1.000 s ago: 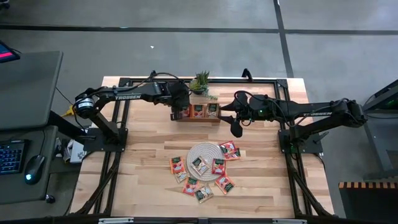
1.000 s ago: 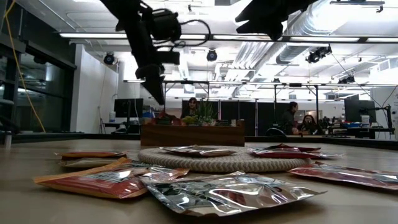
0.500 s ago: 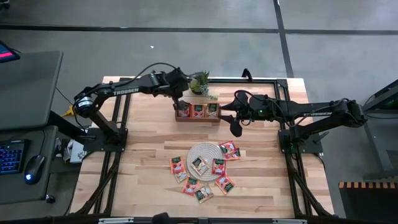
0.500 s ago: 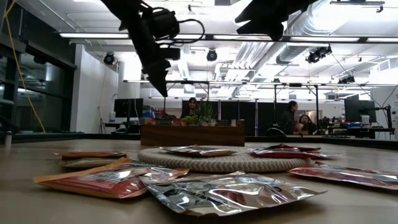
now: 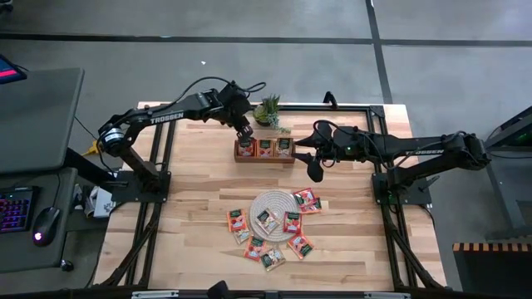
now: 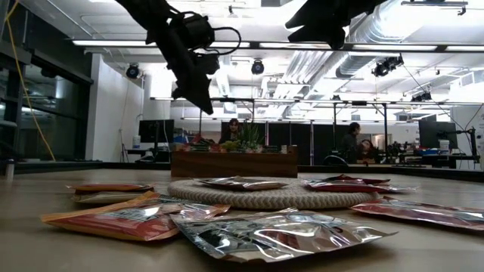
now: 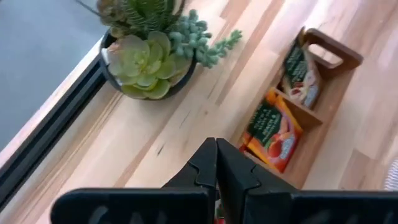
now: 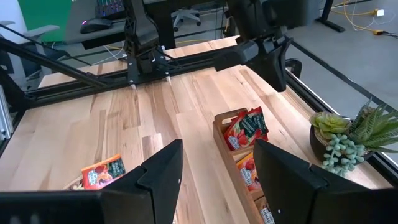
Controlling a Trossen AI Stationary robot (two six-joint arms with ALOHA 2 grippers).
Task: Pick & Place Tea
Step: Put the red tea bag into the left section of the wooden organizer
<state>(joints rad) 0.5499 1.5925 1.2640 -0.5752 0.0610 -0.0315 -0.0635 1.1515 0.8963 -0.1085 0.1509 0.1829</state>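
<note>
Several orange-red tea sachets lie flat on the round woven mat and on the table around it. More sachets stand in the wooden tray at the far middle. My left gripper hangs shut and empty above the tray's left compartment; its fingers are pressed together. My right gripper hovers open and empty just right of the tray, nothing between its fingers.
A potted succulent stands just beyond the tray, close to the left arm. Black frame rails run along the table's sides. Bare wood lies left and right of the mat. People sit in the room far behind the table.
My left gripper has shut on nothing, rolled about its own axis, and moved a little up and toward the table's far edge. The left arm's elbow has swung toward the far edge.
</note>
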